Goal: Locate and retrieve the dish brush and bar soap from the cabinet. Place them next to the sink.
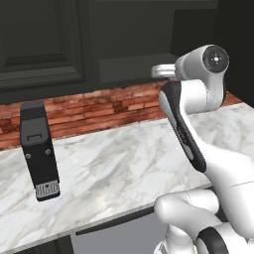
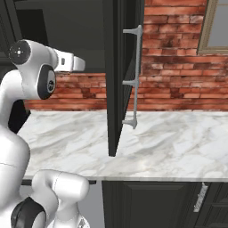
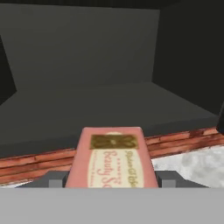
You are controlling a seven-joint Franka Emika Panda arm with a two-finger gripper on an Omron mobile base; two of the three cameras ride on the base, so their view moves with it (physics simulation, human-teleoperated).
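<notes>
- One task item in hand: bar soap (image 3: pixel 111 159), a pinkish-red block with a pale labelled face, pinched between the two tips of the claw (image 3: pixel 111 180) in the hand view.
- Beyond the soap, the dark hollow of the open cabinet (image 3: pixel 109 65), with its bare shelf (image 3: pixel 105 109); below the shelf edge, a strip of red brick wall (image 3: pixel 175 142) and a patch of white marble worktop (image 3: pixel 201 164).
- Seen from the right base view, cabinet door (image 2: pixel 116 75) swung open toward the camera, long silver handle (image 2: pixel 136 75) on its edge, white arm (image 2: pixel 35 71) reaching up beside it.
- Seen from the left base view, a black boxy appliance (image 1: pixel 39 151) standing on the marble, well apart from the arm.
- Progress, as a judgement: roughly a quarter done. Soap gripped and apparently just outside the cabinet mouth, not yet carried to the sink.
- Left to do: set the soap beside the sink, then find and fetch the dish brush and place it there too.
</notes>
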